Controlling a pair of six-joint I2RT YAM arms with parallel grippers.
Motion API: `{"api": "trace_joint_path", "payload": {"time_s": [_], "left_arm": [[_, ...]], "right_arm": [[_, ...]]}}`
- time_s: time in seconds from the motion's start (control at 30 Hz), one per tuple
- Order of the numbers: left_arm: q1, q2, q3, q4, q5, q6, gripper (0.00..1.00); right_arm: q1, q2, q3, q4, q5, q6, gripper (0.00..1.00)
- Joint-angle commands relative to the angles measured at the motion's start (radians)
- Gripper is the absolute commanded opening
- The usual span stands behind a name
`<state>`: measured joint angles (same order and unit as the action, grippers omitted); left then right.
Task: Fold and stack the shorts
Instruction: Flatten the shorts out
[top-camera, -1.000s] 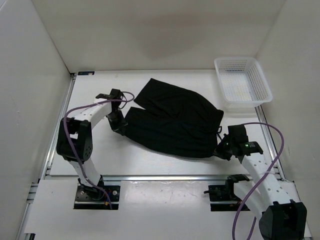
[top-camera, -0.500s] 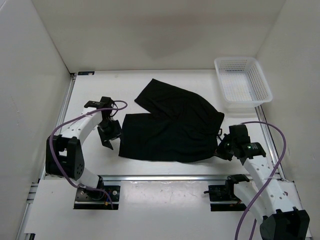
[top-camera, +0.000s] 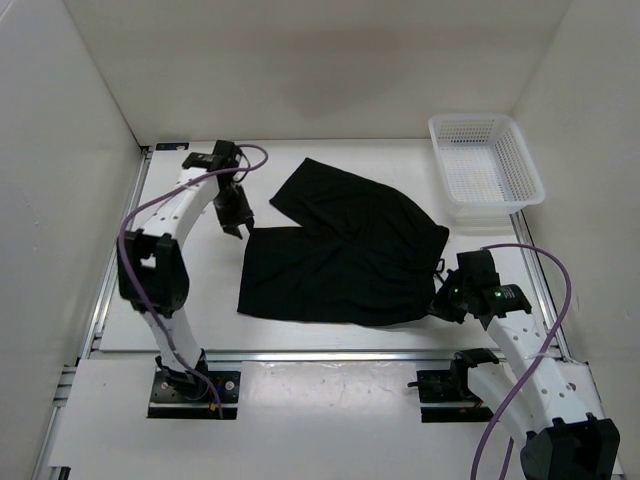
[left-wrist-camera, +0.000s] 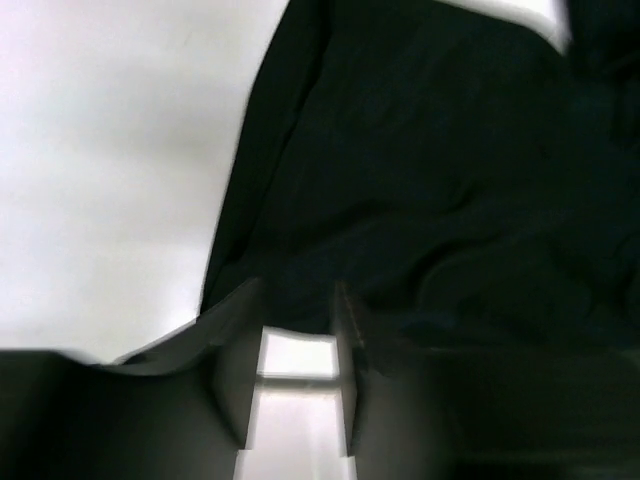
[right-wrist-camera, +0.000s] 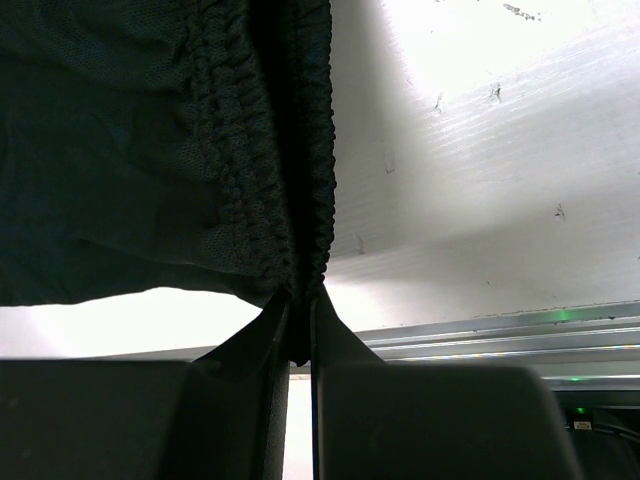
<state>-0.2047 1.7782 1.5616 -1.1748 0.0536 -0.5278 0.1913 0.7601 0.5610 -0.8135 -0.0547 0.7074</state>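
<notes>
The black shorts (top-camera: 340, 250) lie spread flat in the middle of the table, one leg toward the far side and one toward the near left. My right gripper (top-camera: 441, 300) is shut on the elastic waistband (right-wrist-camera: 270, 180) at the shorts' near right corner, the fabric pinched between its fingertips (right-wrist-camera: 300, 318). A thin drawstring (top-camera: 440, 263) pokes out beside it. My left gripper (top-camera: 240, 222) is open and empty, just off the far left corner of the near leg. In the left wrist view, bare table shows between its fingers (left-wrist-camera: 236, 375) and the shorts (left-wrist-camera: 430, 180) lie just ahead.
A white mesh basket (top-camera: 487, 190) stands at the far right corner of the table. White walls enclose the table on three sides. An aluminium rail (top-camera: 330, 355) runs along the near edge. Purple cables loop off both arms.
My left gripper pulled the near leg's edge toward the near left, let go, and moved back to the far side. The near leg now lies wider and flatter. The right gripper barely moved.
</notes>
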Motion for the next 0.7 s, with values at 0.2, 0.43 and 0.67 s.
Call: {"api": "trace_joint_path", "payload": {"time_s": [0.2, 0.43, 0.67], "left_arm": [[-0.050, 0.273, 0.204, 0.030, -0.021, 0.031, 0.50], [-0.050, 0.380, 0.236, 0.060, -0.021, 0.040, 0.51], [-0.050, 0.417, 0.213, 0.095, 0.057, 0.071, 0.43]], "right_arm": [[0.005, 0.024, 0.025, -0.013, 0.018, 0.006, 0.00], [0.005, 0.042, 0.034, -0.013, 0.027, 0.006, 0.00], [0.005, 0.051, 0.034, -0.013, 0.036, 0.006, 0.00]]}}
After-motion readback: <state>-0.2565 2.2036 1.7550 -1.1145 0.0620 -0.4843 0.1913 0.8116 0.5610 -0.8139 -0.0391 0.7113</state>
